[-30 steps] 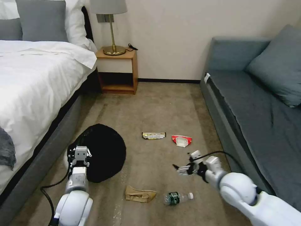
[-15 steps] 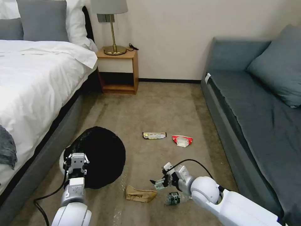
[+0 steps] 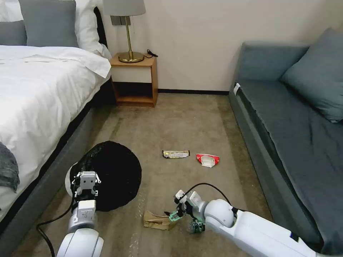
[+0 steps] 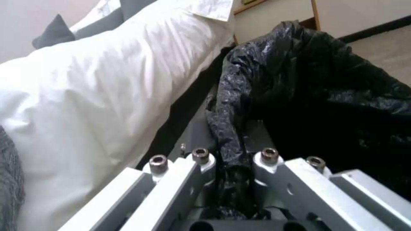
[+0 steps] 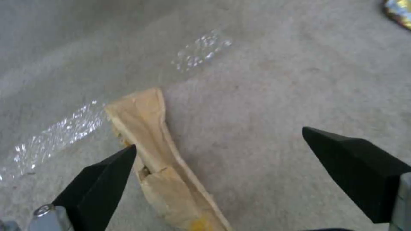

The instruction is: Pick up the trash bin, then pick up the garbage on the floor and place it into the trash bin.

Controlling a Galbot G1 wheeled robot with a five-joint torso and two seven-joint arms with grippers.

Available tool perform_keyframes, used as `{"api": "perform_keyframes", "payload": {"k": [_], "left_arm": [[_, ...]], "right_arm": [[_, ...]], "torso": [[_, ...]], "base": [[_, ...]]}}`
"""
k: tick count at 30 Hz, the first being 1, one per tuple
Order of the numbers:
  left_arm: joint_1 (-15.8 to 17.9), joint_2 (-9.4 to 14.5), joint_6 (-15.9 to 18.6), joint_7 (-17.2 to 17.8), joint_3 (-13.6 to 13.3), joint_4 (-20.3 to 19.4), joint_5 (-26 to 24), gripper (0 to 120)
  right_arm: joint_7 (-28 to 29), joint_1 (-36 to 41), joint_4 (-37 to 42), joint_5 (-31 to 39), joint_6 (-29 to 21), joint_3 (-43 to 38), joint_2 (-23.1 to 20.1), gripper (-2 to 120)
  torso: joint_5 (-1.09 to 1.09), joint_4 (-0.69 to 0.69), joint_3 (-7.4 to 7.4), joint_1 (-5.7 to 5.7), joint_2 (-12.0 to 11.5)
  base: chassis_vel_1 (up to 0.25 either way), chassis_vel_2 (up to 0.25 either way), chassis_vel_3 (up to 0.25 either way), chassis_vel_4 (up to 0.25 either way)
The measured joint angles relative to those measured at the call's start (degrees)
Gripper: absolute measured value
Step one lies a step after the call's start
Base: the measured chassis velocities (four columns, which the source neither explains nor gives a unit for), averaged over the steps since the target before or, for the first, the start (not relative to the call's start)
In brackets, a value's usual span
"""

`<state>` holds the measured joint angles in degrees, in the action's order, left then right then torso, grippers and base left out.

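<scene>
Down by the paper bag (image 3: 159,220), our right claw (image 3: 173,215) is wide apart to grab; our left claw (image 4: 231,166) pinches the bin (image 3: 107,171) up.

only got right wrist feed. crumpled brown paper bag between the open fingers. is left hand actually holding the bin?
Observer: Yes. Left wrist view shows the left hand shut on a fold of the crinkly black plastic liner of the white round trash bin.
Operator: Where's the bin relative to the bag?
Observer: In the head view it sits beside the bed, on the robot's left of the crumpled brown paper bag.
Operator: Anything close to the right hand?
Observer: The clear bottle with green label lies just under the right arm, behind the right hand.
</scene>
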<state>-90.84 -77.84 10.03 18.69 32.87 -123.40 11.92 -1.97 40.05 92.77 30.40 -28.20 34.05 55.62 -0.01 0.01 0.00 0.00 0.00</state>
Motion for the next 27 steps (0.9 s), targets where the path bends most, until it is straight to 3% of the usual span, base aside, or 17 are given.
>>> {"api": "perform_keyframes", "payload": {"k": [12, 27], "left_arm": [[0.6, -0.6, 0.1, 0.1, -1.1, -0.3, -0.2, 5], [1.0, -1.4, 0.0, 0.3, -3.9, 1.1, 0.6, 5]], "right_arm": [[-1.8, -3.2, -7.2, -1.6, 1.1, 7.7, 4.4, 100], [-2.5, -3.9, -16.8, -7.2, 3.7, 10.0, 10.8, 100]], "torso": [[0.00, 0.00, 0.00, 0.00, 0.0], [-0.01, -0.01, 0.00, 0.00, 0.0]], "base": [[0.000, 0.000, 0.000, 0.000], [0.000, 0.000, 0.000, 0.000]]}}
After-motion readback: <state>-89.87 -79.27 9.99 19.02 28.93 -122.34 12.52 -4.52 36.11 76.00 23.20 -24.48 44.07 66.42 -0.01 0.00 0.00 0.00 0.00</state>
